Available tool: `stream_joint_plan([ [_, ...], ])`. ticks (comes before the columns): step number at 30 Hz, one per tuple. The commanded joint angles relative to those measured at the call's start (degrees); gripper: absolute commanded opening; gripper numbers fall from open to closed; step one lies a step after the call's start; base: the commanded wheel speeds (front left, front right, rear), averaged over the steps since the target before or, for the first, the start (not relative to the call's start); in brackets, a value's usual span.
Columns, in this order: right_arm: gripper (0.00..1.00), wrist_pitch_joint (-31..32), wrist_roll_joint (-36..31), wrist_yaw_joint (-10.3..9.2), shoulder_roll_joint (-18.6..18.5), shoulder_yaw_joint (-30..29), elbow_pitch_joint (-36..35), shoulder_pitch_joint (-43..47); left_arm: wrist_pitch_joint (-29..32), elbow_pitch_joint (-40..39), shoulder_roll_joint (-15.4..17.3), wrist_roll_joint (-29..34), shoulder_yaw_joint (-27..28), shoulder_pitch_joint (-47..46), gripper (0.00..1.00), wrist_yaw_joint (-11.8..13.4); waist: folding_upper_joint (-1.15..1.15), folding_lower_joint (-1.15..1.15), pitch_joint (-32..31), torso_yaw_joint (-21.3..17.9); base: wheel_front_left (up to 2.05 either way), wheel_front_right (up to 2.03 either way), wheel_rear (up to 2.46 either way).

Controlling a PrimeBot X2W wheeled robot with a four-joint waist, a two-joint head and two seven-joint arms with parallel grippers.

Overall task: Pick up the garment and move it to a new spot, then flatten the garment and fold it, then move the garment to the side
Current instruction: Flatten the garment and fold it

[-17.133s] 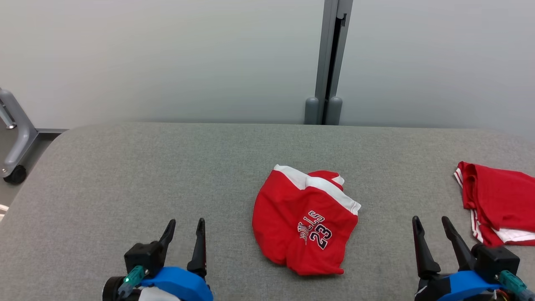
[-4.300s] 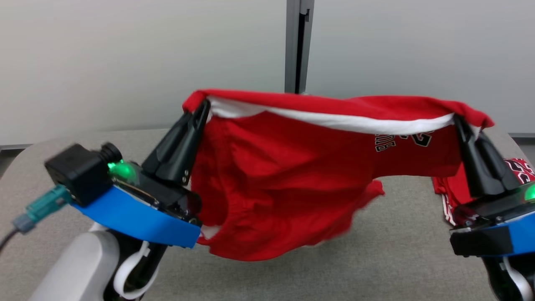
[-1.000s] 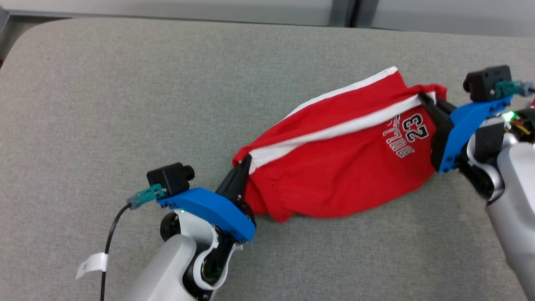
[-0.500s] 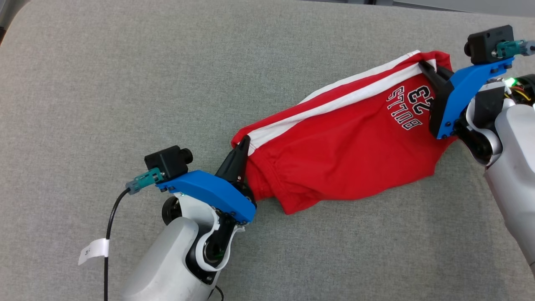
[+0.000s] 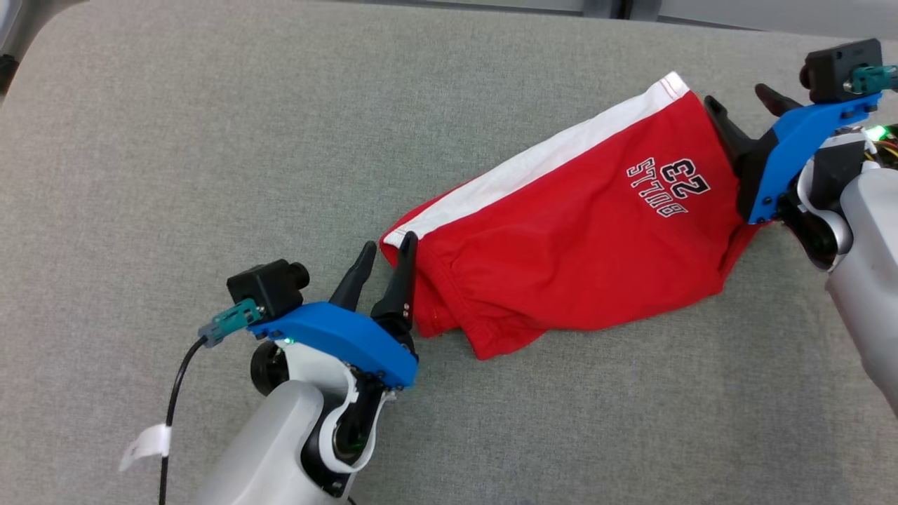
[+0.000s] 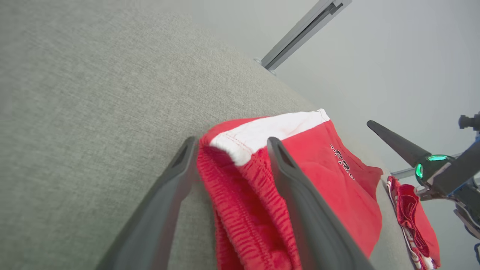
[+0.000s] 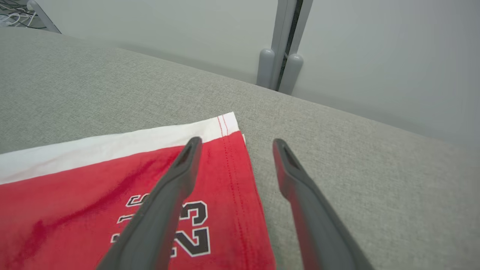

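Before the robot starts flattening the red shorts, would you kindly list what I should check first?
1. Left gripper jaws open: ok.
2. Right gripper jaws open: ok.
3. Red shorts lying on the grey surface: ok.
4. Left gripper clear of cloth: not ok, waistband corner sits between its jaws.
5. Shorts flat: not ok, bunched near the left gripper.
6. Right gripper clear of cloth: cannot tell, one jaw overlaps the hem.
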Motion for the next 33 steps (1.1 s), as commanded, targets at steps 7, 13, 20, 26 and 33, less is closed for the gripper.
stream_joint_plan([
  [7,1.00,-0.6,2.0,0.01,-2.4,0.9,3.5,-0.8,-4.2,-6.3,4.9,4.4,1.4,2.4,1.00,2.6,-0.01,0.00,-2.8,-0.3,0.00,0.00,0.00],
  [13,1.00,0.0,3.9,0.01,-3.3,1.7,5.5,1.8,-7.5,-10.1,8.3,7.9,3.0,3.6,1.00,4.5,-0.01,0.00,-5.6,0.2,0.00,0.00,0.00],
  [20,1.00,2.4,6.3,0.01,-3.8,3.1,7.3,4.3,-8.4,-9.3,10.6,10.5,2.5,5.3,1.00,5.7,-0.01,0.00,-6.5,2.0,0.00,0.00,0.00],
  [26,1.00,4.3,7.0,0.01,-4.2,3.9,9.6,4.8,-9.1,-9.3,10.9,10.9,2.8,7.1,1.00,7.0,-0.01,0.00,-5.5,4.1,0.00,0.00,0.00],
  [33,1.00,6.9,7.3,0.01,-2.8,4.7,13.1,5.4,-9.6,-9.5,11.0,11.1,2.8,7.9,1.00,7.3,-0.01,0.00,-4.6,5.6,0.00,0.00,0.00],
])
